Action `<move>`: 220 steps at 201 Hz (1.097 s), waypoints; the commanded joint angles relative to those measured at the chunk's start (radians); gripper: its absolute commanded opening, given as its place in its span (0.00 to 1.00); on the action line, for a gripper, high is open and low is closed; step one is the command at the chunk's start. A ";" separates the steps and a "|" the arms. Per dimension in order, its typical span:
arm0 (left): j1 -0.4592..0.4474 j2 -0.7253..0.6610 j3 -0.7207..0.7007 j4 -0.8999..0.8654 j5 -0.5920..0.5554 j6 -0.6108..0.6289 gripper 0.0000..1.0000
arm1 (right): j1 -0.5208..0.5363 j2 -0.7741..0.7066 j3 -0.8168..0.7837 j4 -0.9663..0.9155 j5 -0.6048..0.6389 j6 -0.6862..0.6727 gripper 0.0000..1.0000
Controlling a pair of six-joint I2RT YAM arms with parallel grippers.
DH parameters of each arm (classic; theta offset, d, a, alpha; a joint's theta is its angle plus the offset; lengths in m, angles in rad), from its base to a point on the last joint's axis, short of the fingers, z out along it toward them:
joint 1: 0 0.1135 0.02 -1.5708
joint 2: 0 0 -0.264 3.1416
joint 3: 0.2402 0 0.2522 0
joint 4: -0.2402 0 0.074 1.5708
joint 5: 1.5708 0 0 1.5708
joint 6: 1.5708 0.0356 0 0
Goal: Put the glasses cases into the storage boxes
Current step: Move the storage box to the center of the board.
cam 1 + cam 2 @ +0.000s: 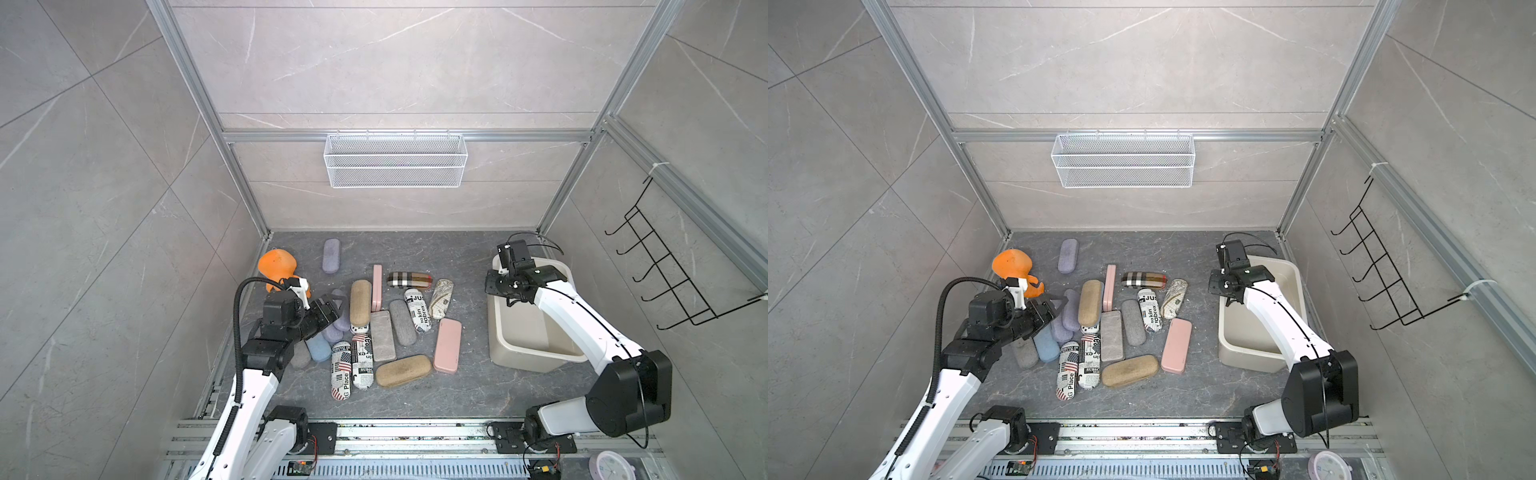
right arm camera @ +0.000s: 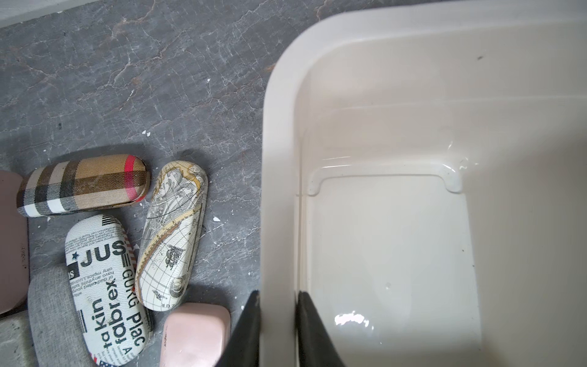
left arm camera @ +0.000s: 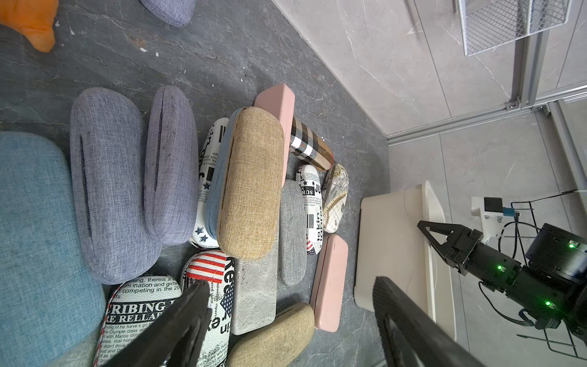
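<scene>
While the right gripper (image 2: 278, 294) pinches the rolled rim of the storage box (image 1: 524, 362), one finger outside the wall and one inside, the box's long axis runs straight ahead of those fingers (image 2: 313, 330) to a rounded corner. Every glasses case in view lies on the grey floor (image 2: 158, 79) on the outer finger's side of that wall. Nearest are a pink case (image 2: 195, 333), just beside the outer finger, and a map-print case (image 2: 171, 235), its long axis roughly parallel to the pinched wall; a plaid case (image 2: 82, 186) beyond it lies crosswise, one end pointing towards the box. Over the other edge of the pile the left gripper (image 3: 290, 282) hangs with its jaws spread wide and nothing between them. Two lilac cases (image 3: 109, 187) lie side by side close under it, seams up and long axes parallel. Just past its tips in both top views a tan case (image 1: 360, 302) lies broadside, resting on other cases. A lone lilac case (image 1: 331, 255) and an orange plush toy (image 1: 276, 268) sit off to one side of its fingers, apart from the pile.
</scene>
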 commanded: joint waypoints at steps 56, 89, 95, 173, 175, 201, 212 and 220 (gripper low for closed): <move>-0.004 -0.014 -0.014 -0.006 0.004 -0.002 0.83 | 0.003 -0.016 -0.070 0.013 0.008 0.104 0.18; -0.004 -0.004 -0.016 0.010 0.000 0.011 0.83 | 0.008 -0.023 -0.088 0.038 -0.054 0.053 0.16; -0.004 0.003 -0.011 0.010 0.003 0.017 0.83 | 0.012 -0.020 -0.088 0.042 -0.069 0.035 0.16; -0.011 0.082 0.040 -0.004 -0.089 0.092 0.82 | 0.074 0.086 0.015 0.056 -0.090 -0.055 0.15; -0.011 0.083 0.042 -0.006 -0.093 0.096 0.82 | 0.073 0.089 0.017 0.054 -0.090 -0.056 0.15; -0.010 0.099 0.058 -0.016 -0.140 0.121 0.83 | 0.074 0.089 0.018 0.052 -0.080 -0.064 0.22; -0.010 0.106 0.060 -0.006 -0.152 0.121 0.83 | 0.075 0.085 0.023 0.045 -0.077 -0.061 0.28; -0.011 0.112 0.061 0.003 -0.157 0.114 0.83 | 0.075 0.082 0.027 0.042 -0.079 -0.060 0.33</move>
